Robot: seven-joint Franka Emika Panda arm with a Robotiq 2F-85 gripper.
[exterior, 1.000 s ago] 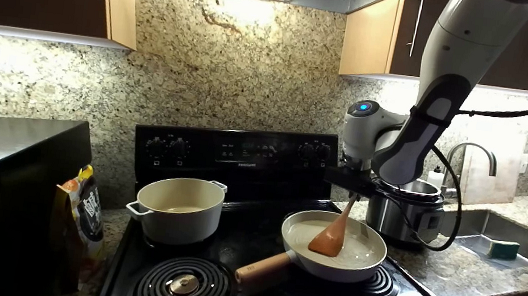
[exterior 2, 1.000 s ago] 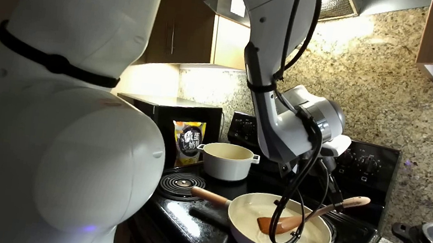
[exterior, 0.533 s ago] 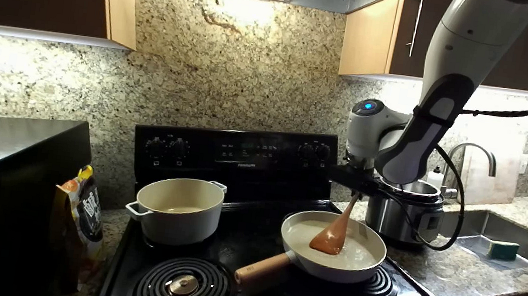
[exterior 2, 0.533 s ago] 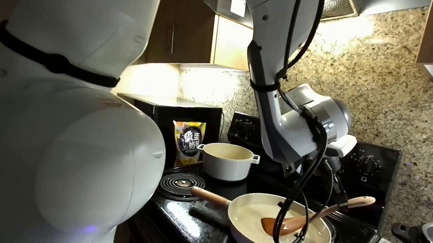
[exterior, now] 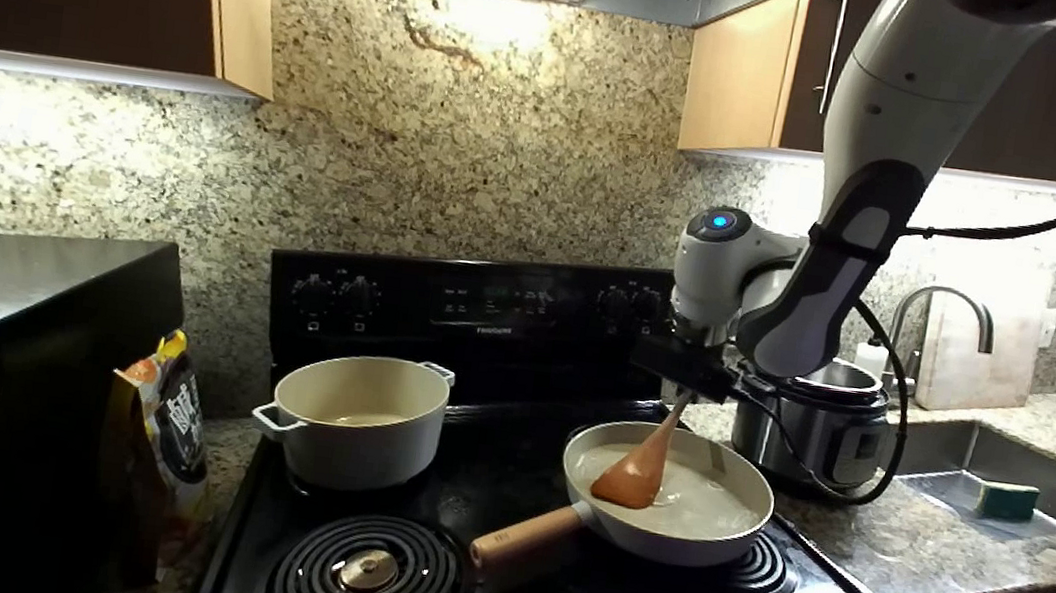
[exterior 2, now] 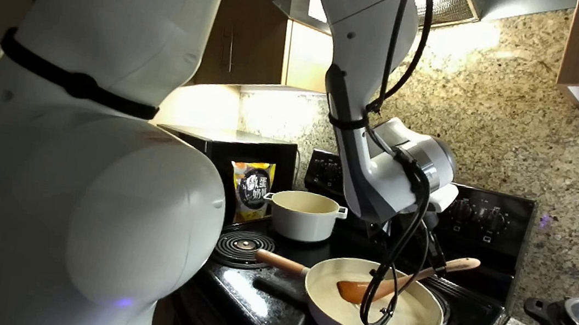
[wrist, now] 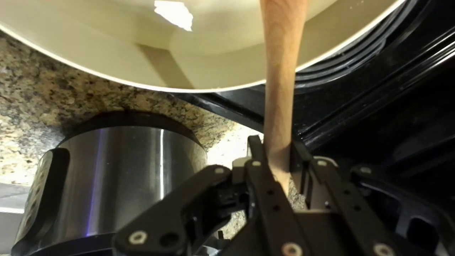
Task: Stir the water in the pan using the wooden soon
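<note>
The wooden spoon (exterior: 635, 476) slants down into the cream pan (exterior: 678, 550), its broad orange-brown head at the water on the handle side. Pale glossy water (exterior: 703, 510) covers the pan's floor. My gripper (wrist: 278, 151) is shut on the spoon's handle, one finger on each side of the wood in the wrist view. In an exterior view the pale end of the spoon (exterior 2: 463, 264) sticks out past the gripper, and a loop of black cable hides part of its neck. The spoon's head is outside the wrist view.
A deeper cream pot (exterior: 357, 457) stands on the back left burner. Close beside the pan is the steel cooker (wrist: 131, 170), on the granite counter. The pan's wooden handle (exterior: 523, 540) points toward the front left coil. Behind rises the stove's control panel (exterior: 486, 307).
After a small shift toward the cooker, the gripper and spoon have swung back the opposite way, so the spoon's head lies nearer the pan's handle side. The pan has not moved.
</note>
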